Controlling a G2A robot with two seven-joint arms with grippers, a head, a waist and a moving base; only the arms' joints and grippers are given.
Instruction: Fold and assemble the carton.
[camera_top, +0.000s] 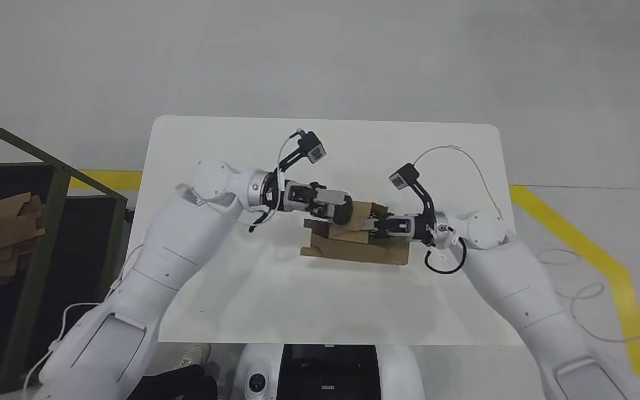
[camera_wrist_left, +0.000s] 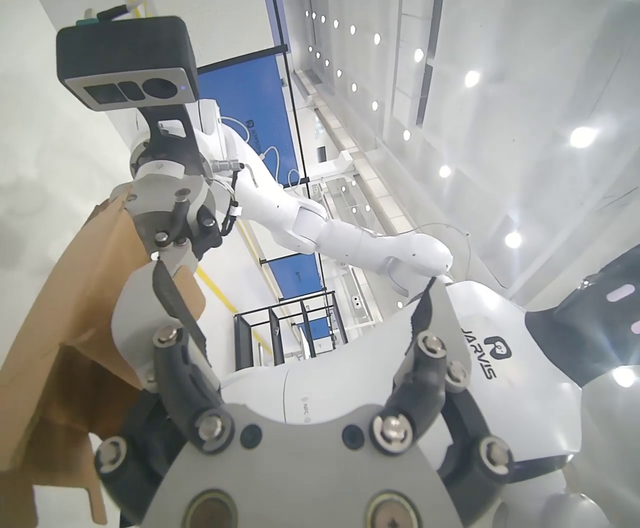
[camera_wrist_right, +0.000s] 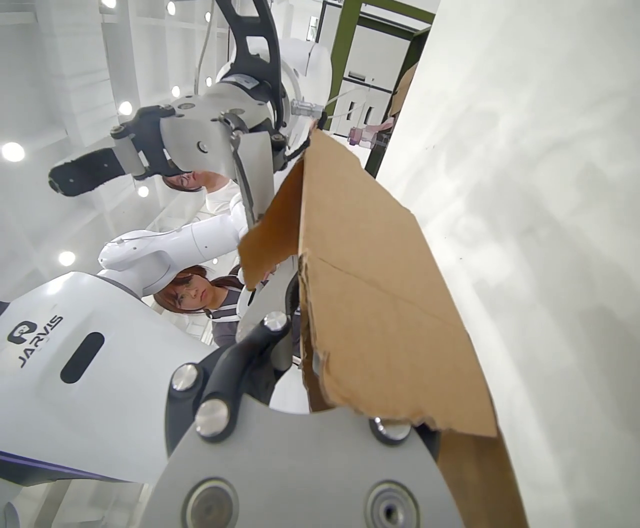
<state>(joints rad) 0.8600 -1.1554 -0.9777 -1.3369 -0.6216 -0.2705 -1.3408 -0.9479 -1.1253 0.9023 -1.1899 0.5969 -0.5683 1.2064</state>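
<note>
My white desk (camera_top: 400, 150) stands on a grey floor (camera_top: 300, 50), with a yellow line (camera_top: 560, 225) at both ends. Beside the desk, a dark green frame (camera_top: 50, 195) holds cardboard sheets (camera_top: 15, 230). Round ceiling lights (camera_wrist_left: 582, 136) glow above the desk.

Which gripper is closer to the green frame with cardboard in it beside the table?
Left. The left gripper is at the end of the carton facing the green frame; the right gripper is at the carton's far end, away from it.

White table (camera_top: 250, 150) with rounded corners, seen from above. A brown carton (camera_top: 355, 240) is held above it near the middle, in the right gripper, flaps partly raised.
</note>
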